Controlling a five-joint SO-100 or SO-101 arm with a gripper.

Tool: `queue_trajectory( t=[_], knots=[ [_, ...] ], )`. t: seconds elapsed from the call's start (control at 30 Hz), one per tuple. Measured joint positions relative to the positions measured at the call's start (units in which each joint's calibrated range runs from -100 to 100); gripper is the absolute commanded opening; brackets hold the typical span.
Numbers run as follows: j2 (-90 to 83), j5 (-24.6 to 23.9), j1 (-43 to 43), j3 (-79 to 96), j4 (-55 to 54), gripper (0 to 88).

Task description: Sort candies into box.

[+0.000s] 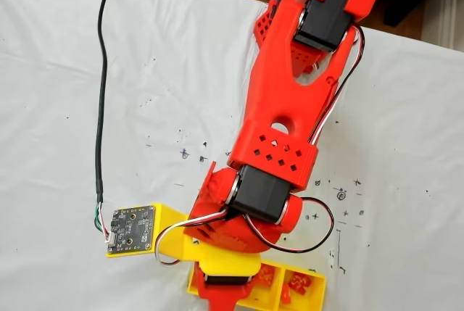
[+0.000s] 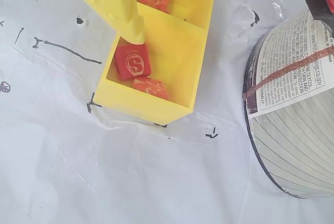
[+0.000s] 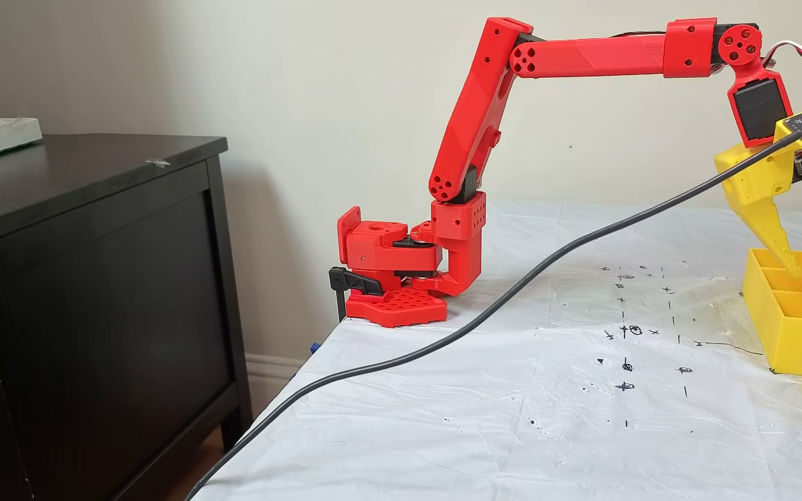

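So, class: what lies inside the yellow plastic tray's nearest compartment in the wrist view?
Two candies: a deep red square candy and an orange-red candy. The yellow gripper finger covers that compartment's far corner in the tray.

In the wrist view, the shallow yellow plastic tray (image 2: 180, 51) is cut by the top edge; the yellow pointed gripper finger (image 2: 112, 2) hides part of it.

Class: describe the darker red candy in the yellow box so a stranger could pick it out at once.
Find the yellow box on the white table cover in the wrist view. In its nearest compartment, below the yellow gripper tip, lies the darker red candy, marked with a white swirl; the orange-red candy beside it is lighter.
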Motion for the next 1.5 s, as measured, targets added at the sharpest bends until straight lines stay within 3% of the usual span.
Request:
queue_trajectory(
  t=[0.07, 0.17, 0.27, 0.67, 1.0, 1.17, 1.5],
  knots=[
    [0.0, 0.0, 0.0, 0.0, 0.2, 42.5],
    [0.0, 0.0, 0.0, 0.0, 0.2, 30.4],
    [-0.4, 0.0, 0.0, 0.1, 0.2, 4.0],
    [-18.7, -0.4, -1.7, 23.1, -2.6, 0.2],
    [-55.2, -2.5, -7.2, 63.5, -10.3, 0.2],
    [-74.8, -2.5, -9.1, 80.6, -7.0, 0.2],
    [-102.8, 0.0, -11.5, 98.4, 7.0, 0.1]
  ],
)
